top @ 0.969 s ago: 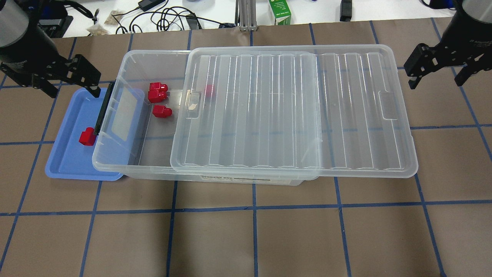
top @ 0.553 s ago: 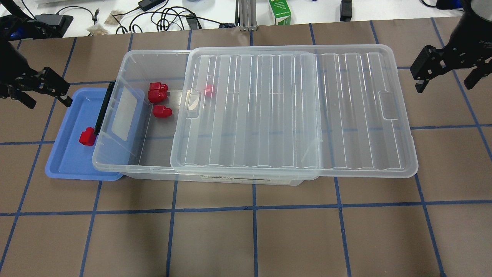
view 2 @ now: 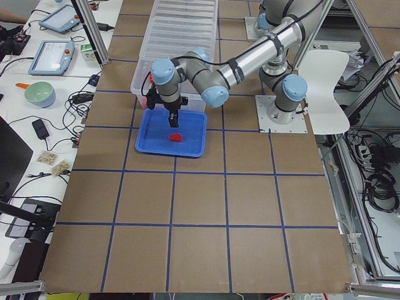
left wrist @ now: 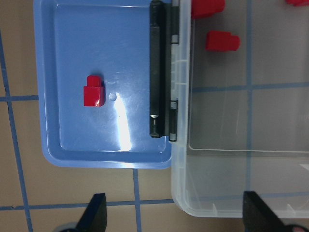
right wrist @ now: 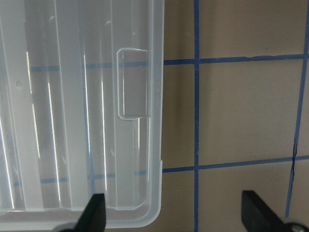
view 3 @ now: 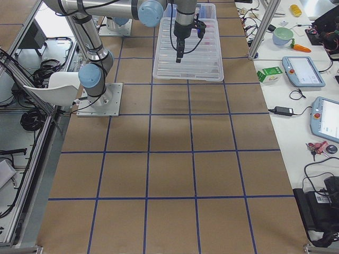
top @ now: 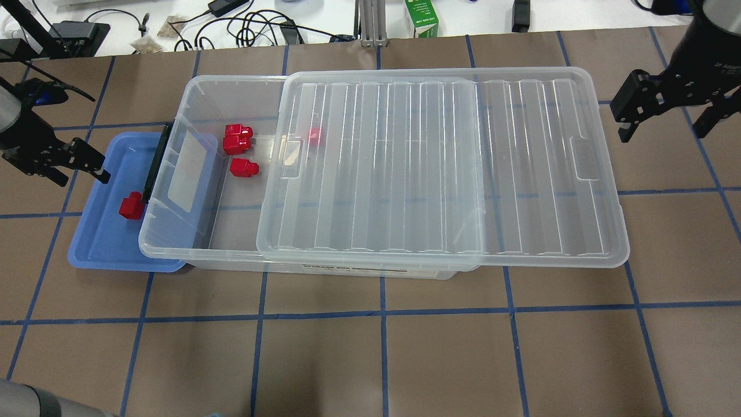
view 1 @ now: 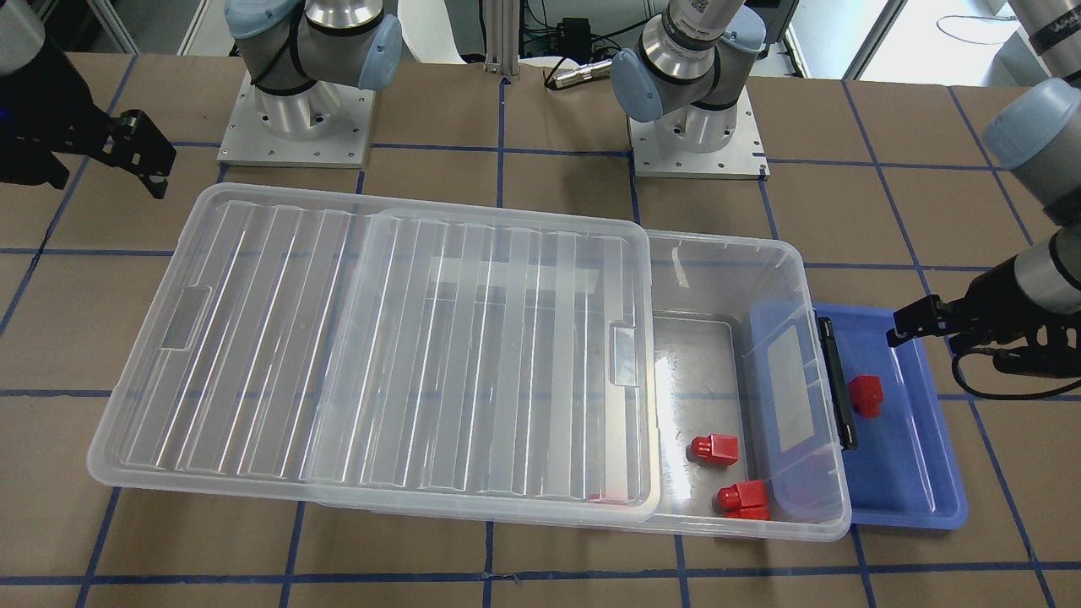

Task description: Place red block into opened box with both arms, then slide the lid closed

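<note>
both pairs of jaws stand wide apart and hold nothing: the left gripper (left wrist: 176, 213) hangs over the outer edge of the blue tray (top: 104, 246), and the right gripper (right wrist: 176, 213) hangs above the table just past the right end of the lid (top: 440, 168). starting nearest the robot, the box (top: 231, 92) has a strip label (top: 347, 268) on its near wall, with dark print too small for us to read. next comes the tray at the box's left end. one red block (left wrist: 93, 91) lies on the tray floor, just beside the black latch bar (left wrist: 155, 67) but outside the box, so we judge this is the block to move. inside the open left part of the box lie three more red blocks (top: 244, 168), two of them touching. a fourth red shape (top: 314, 135) shows dimly through the lid. the lid rests on the box, pushed toward the robot's right. it covers most of the box and sticks out past the right end, leaving the left end open. as we read it, some blocks are already in, one pick and drop remains, and the slide to close the lid has not begun. farther back, beyond the brown mat, a green carton (top: 421, 17) carries white marks we cannot make out. the right arm's wrist also bears pale lettering (top: 723, 65) that is too blurred to read.
</note>
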{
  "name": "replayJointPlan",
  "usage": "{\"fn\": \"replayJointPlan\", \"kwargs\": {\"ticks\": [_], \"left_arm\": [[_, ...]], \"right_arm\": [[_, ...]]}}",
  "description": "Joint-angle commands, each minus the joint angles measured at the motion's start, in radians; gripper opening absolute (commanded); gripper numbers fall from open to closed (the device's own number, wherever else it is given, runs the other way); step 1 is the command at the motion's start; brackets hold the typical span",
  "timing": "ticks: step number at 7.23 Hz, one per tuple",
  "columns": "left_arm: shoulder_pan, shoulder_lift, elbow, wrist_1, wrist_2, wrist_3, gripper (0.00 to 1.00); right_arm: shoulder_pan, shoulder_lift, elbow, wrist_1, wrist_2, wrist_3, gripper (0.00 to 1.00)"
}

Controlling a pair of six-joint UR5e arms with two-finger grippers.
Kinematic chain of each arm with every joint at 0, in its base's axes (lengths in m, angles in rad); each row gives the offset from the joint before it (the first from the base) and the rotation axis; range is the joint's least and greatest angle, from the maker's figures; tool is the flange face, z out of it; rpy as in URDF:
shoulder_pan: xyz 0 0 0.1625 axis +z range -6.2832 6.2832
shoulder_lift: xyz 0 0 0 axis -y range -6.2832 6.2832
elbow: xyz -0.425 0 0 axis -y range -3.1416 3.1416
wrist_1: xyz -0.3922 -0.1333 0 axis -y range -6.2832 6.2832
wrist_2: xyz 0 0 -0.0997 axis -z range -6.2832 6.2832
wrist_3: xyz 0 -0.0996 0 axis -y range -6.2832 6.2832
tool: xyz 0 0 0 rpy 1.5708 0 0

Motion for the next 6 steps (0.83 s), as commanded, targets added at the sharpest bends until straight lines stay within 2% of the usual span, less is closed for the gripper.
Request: {"fn": "replayJointPlan", "kwargs": {"ticks": [1,2,4,6], "left_arm": [[0.011,-0.069,-0.047,0.105,-0.003,-0.006,1.0],[0.011,-0.078,-0.05,0.122,-0.006,-0.005,1.0],[0.011,-0.135,-0.049,0.15,-0.088,-0.014,0.99],[0.011,-0.166,-0.052,0.175,-0.088,0.001,0.94]], "right_arm": [[0.077,0.002,0.008,-0.002,0.026,0.091,1.0],[0.077,0.002,0.008,0.0,0.026,0.09,1.0],[0.077,-0.001,0.011,0.004,0.025,0.09,1.0],[0.077,-0.005,0.028,0.009,0.025,0.09,1.0]]}}
